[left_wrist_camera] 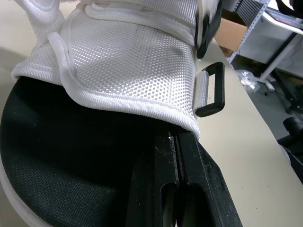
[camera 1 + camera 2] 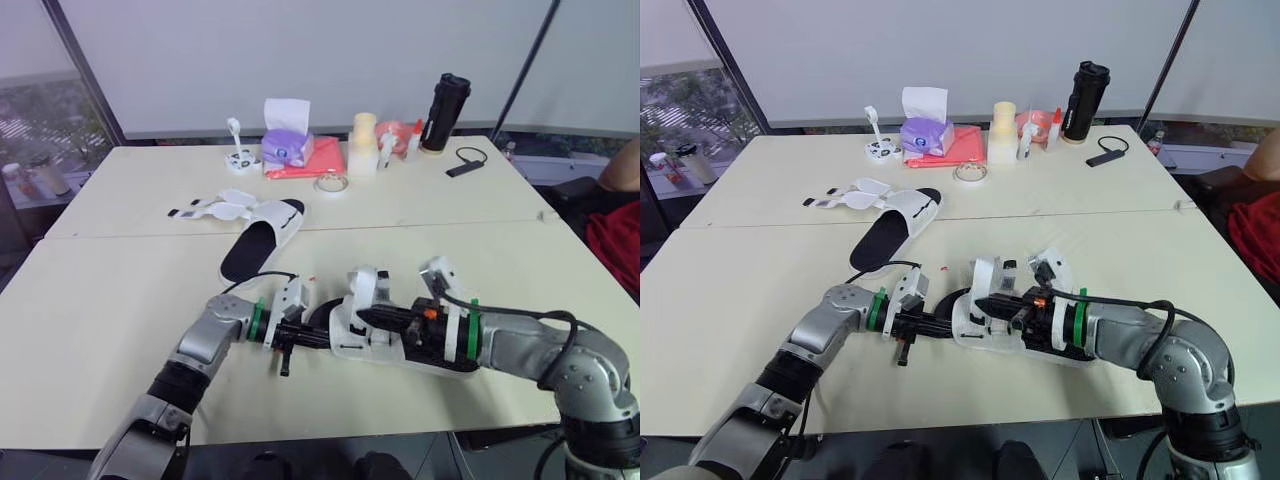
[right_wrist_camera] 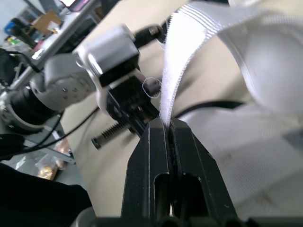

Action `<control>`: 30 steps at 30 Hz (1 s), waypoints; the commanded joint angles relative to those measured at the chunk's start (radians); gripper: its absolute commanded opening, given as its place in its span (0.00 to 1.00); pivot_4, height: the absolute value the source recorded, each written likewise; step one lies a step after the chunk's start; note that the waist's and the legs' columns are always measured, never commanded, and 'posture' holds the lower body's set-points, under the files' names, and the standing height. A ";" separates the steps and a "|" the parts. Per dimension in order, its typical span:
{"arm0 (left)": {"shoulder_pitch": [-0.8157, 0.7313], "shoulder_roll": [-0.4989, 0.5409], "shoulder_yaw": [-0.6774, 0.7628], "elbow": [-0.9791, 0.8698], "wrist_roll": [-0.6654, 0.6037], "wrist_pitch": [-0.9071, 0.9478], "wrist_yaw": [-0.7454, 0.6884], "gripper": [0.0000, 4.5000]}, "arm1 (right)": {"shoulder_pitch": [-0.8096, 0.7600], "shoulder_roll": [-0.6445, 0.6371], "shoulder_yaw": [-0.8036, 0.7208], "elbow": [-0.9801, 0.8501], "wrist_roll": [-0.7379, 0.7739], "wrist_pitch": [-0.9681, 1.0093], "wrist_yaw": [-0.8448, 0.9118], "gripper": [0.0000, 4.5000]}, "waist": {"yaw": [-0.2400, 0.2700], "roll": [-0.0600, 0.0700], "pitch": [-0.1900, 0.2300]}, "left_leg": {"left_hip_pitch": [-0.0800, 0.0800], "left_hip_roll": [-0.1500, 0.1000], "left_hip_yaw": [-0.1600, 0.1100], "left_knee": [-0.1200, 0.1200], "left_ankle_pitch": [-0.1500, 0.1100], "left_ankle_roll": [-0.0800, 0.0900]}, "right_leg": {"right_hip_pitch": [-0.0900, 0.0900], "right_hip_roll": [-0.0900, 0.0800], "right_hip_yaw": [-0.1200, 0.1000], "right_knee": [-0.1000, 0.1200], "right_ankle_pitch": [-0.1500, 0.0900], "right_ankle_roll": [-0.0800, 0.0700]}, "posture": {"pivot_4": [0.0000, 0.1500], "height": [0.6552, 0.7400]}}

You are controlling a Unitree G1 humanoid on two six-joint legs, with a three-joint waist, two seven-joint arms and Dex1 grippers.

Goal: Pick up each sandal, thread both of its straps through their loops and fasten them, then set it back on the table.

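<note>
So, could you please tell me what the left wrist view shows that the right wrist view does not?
Left wrist view: the black loop on the side of the sandal and its black insole, with the left jaws closed at the edge of the upper. Right wrist view: the white strap pinched between the right jaws, with the left arm beyond. Shared: the sandal's white woven upper and the table.

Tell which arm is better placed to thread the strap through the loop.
Right. The right gripper pinches the strap; the left gripper is shut on the sandal, bracing it near the loop.
</note>
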 commanded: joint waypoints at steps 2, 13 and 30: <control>0.022 -0.005 -0.051 0.056 0.047 0.006 0.017 0.00 | -0.031 -0.006 0.009 0.015 0.046 0.018 0.031 0.01 | 0.000 0.000 0.000 | 0.000 0.000 0.000 0.000 0.000 0.000 | 0.000 0.000 0.000 0.000 0.000 0.000 | 1.00 1.00; 0.035 -0.005 -0.048 0.063 0.050 -0.001 0.034 0.00 | -0.008 -0.021 0.100 0.036 -0.055 -0.006 0.093 0.01 | -0.001 0.000 0.000 | 0.000 -0.001 0.000 0.001 0.000 0.000 | 0.000 -0.001 0.000 0.000 0.000 0.000 | 1.00 1.00; 0.043 -0.009 -0.052 0.069 0.054 -0.007 0.048 0.00 | -0.037 0.028 0.039 0.112 -0.038 -0.014 0.092 0.01 | -0.001 0.000 0.000 | 0.000 -0.001 0.000 0.002 0.000 0.000 | 0.001 -0.001 0.000 0.000 0.000 0.000 | 1.00 1.00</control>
